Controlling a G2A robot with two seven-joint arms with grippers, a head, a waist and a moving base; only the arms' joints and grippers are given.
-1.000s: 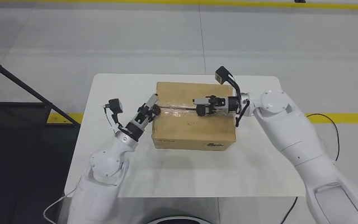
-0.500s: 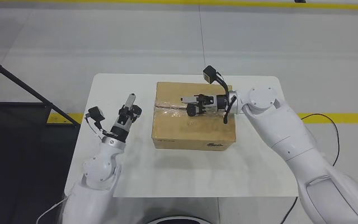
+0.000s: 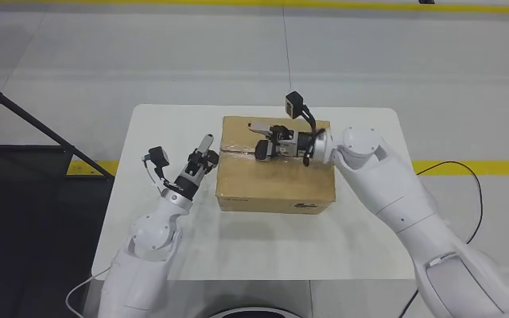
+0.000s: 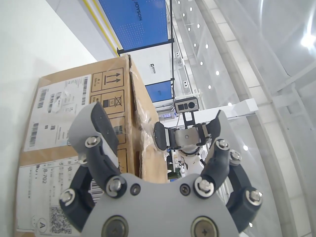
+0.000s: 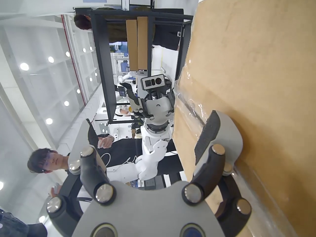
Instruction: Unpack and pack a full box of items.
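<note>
Though taped shut, box (image 3: 274, 179) contents hidden.

Glossy white arm shells (image 3: 398, 191), black at the wrists — left gripper (image 4: 159, 114) and right gripper (image 5: 148, 134) share grey plates, silver screws, black pads (image 4: 103, 124).

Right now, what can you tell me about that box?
The box is brown cardboard, closed, standing flat on the table. Wrinkled clear tape runs along its top seam; white barcode labels cover one end. The open right gripper lies over the seam, seemingly touching the top. The open left gripper sits beside the labelled end, apart.
</note>
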